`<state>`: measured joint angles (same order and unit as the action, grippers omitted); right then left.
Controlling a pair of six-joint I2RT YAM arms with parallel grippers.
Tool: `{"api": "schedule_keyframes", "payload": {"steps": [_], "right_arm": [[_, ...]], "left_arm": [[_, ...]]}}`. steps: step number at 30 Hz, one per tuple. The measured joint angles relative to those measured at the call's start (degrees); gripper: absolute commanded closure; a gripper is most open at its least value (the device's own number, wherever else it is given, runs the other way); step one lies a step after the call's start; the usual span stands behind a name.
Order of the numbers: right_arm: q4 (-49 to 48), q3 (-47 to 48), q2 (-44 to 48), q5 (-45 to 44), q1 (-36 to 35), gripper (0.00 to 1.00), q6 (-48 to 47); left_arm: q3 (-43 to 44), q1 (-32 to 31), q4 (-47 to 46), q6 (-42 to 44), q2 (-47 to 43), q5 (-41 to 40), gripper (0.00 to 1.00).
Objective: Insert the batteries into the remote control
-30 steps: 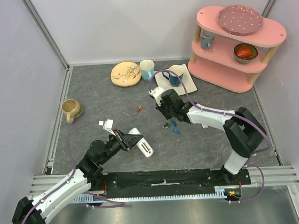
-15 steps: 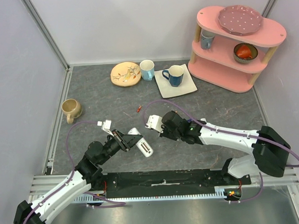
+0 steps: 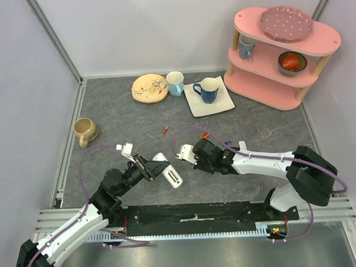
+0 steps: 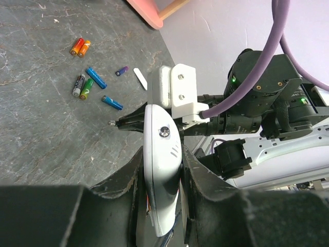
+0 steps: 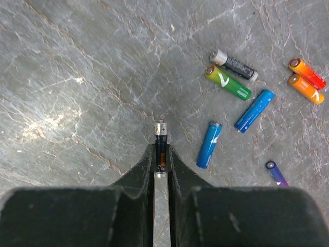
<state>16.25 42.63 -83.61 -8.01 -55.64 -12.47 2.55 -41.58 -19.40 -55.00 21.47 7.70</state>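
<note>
The remote control [image 4: 161,170] is smooth, glossy white plastic. The batteries [image 5: 227,82] wear shiny coloured wraps with bare metal caps. The table [image 5: 77,77] looks like matt grey veined stone; the far-right shelf [image 3: 271,91] is matt pink.

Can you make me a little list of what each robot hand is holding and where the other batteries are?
left fingers: shut on the remote control
right fingers: shut on a battery, its tip poking out
loose batteries: eight, lying on the table
colours: two orange, two blue, one green, one black, one purple, one red
</note>
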Motion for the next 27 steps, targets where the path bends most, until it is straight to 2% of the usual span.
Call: {"api": "schedule_keyframes", "payload": {"steps": [10,12,19,22,27], "right_arm": [[-3.5,1.0,-5.0,0.1,0.0,1.0,-0.2],[-4.1,1.4,-5.6,-0.4,0.0,0.97,-0.2],[-6.3,1.4,-6.4,-2.1,0.0,0.74,-0.2],[-6.3,1.4,-6.4,-2.9,0.0,0.68,0.0],[-6.2,1.4,-6.1,-4.1,0.0,0.64,0.1]], "left_arm": [[0.0,0.0,0.1,0.0,0.3,0.0,0.98],[0.0,0.0,0.1,0.0,0.3,0.0,0.98],[0.0,0.0,0.5,0.0,0.3,-0.1,0.98],[0.0,0.0,0.5,0.0,0.8,-0.1,0.98],[0.0,0.0,0.5,0.0,1.1,-0.1,0.98]]}}
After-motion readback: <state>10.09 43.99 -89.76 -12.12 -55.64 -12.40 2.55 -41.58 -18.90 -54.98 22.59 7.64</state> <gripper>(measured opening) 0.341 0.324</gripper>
